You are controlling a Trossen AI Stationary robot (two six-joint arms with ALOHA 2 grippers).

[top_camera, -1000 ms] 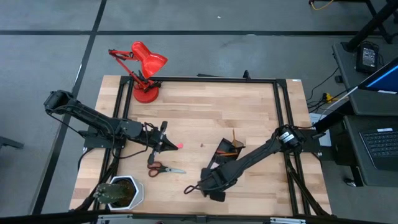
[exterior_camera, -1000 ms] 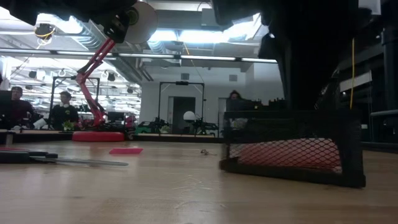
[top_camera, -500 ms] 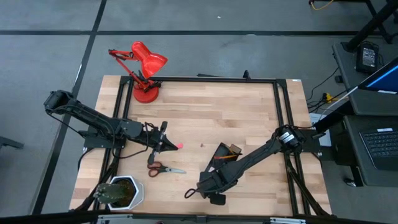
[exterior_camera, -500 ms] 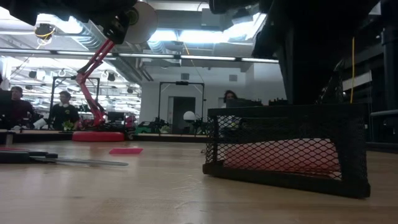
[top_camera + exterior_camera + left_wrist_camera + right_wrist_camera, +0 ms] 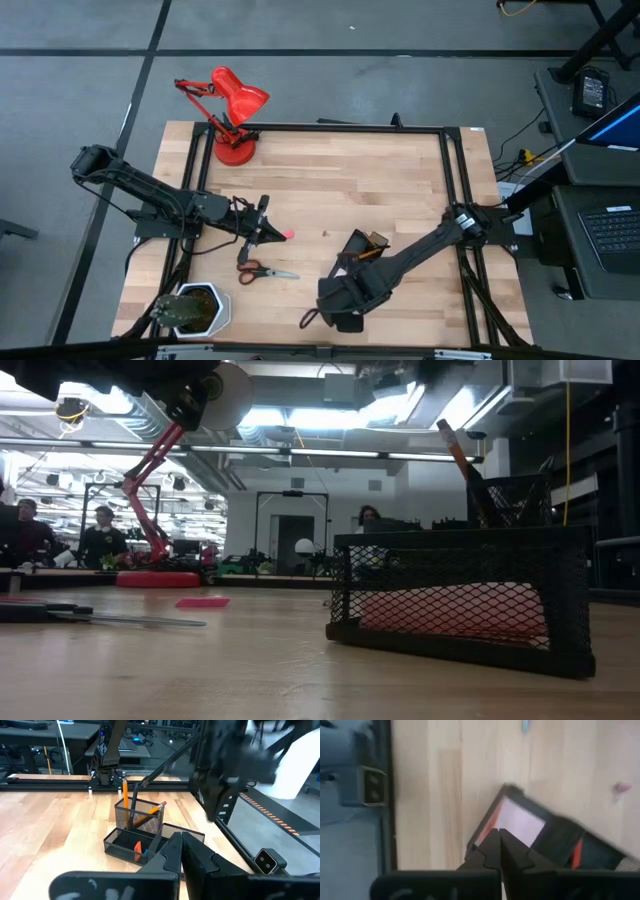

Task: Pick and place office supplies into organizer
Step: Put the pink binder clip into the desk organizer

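The black mesh organizer (image 5: 360, 250) stands on the table at the near right. Two orange pencils (image 5: 125, 795) stand in its cup and a pink sticky-note pad (image 5: 520, 825) lies in its tray. Red-handled scissors (image 5: 262, 270) and a small pink piece (image 5: 288, 235) lie left of it. My right gripper (image 5: 335, 300) is shut and empty, above the organizer's near end, as the right wrist view (image 5: 499, 845) shows. My left gripper (image 5: 265, 233) is shut and empty above the table, beside the pink piece.
A red desk lamp (image 5: 232, 115) stands at the far left corner. A potted plant (image 5: 195, 308) stands at the near left corner. A black frame (image 5: 445, 180) runs round the tabletop. People sit in the room beyond the table (image 5: 100, 535).
The organizer has slid a little toward the table's near edge and then stayed still. My right gripper has gone up and toward the near edge, rising out of the low view, so the pencil cup now shows there.
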